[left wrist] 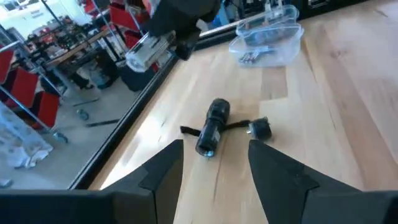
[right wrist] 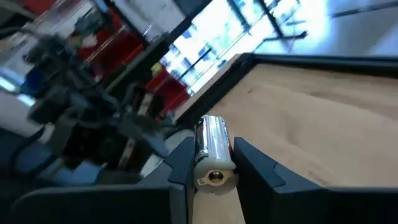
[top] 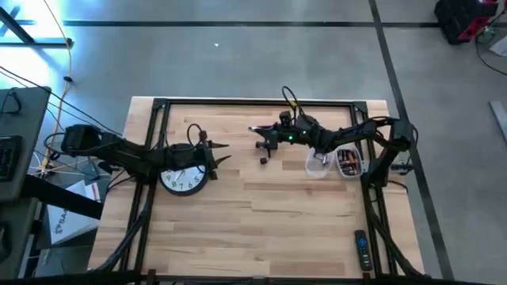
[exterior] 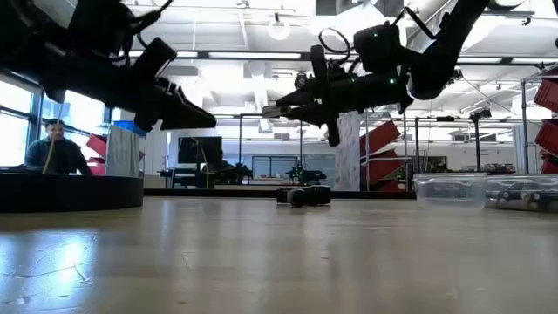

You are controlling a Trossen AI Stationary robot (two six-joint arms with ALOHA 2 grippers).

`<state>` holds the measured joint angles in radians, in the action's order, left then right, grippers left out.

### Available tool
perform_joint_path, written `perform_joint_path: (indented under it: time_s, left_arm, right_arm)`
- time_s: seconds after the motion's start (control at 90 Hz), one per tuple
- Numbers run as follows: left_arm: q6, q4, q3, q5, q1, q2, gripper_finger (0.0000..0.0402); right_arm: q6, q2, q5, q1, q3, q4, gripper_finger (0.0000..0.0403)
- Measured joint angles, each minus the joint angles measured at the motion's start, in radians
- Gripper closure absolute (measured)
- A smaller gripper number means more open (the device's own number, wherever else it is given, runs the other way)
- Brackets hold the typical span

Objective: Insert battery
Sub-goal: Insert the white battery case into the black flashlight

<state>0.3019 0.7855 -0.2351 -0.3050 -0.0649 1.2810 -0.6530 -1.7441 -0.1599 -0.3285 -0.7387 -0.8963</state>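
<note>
The high view looks straight down on the whole desk (top: 261, 214) from well above. The low view sits at desk height, facing level into the room. Each wrist view looks forward past its own hand. The flashlight (left wrist: 212, 126) ahead of the left hand (left wrist: 214, 168) also shows in the low view (exterior: 303, 195).

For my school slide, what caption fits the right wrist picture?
The right end effector holds a silver battery above the wooden table.
</note>
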Motion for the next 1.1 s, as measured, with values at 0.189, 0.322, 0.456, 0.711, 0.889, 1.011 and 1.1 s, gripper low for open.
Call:
perform_joint_path:
  time_s: [0.189,0.322,0.456,0.711,0.889,1.011,1.1]
  left_arm:
    - [-0.056,0.170,-0.001,0.036,-0.053,0.164,0.0238]
    - [-0.092,0.225,-0.057,0.041,-0.082,0.296,0.0238]
    - [-0.109,0.224,-0.164,0.125,-0.087,0.436,0.0234]
    - [-0.092,0.252,-0.298,0.175,-0.044,0.554,0.0231]
    - [0.042,0.304,-0.296,0.102,0.043,0.493,0.0231]
    - [0.152,0.339,-0.296,0.077,0.110,0.451,0.0231]
    - [0.221,0.362,-0.295,0.015,0.149,0.434,0.0231]
  right_arm:
    - [0.119,0.077,-0.145,0.013,0.001,0.047,0.0345]
    - [0.272,0.209,-0.142,0.048,0.001,0.248,0.0345]
    - [0.366,0.330,-0.077,0.095,0.000,0.479,0.0345]
    - [0.396,0.323,-0.002,0.203,0.001,0.615,0.0345]
    - [0.368,0.298,0.039,0.238,0.001,0.585,0.0345]
    - [0.363,0.298,0.044,0.239,0.001,0.522,0.0345]
    - [0.356,0.298,0.037,0.239,0.001,0.497,0.0345]
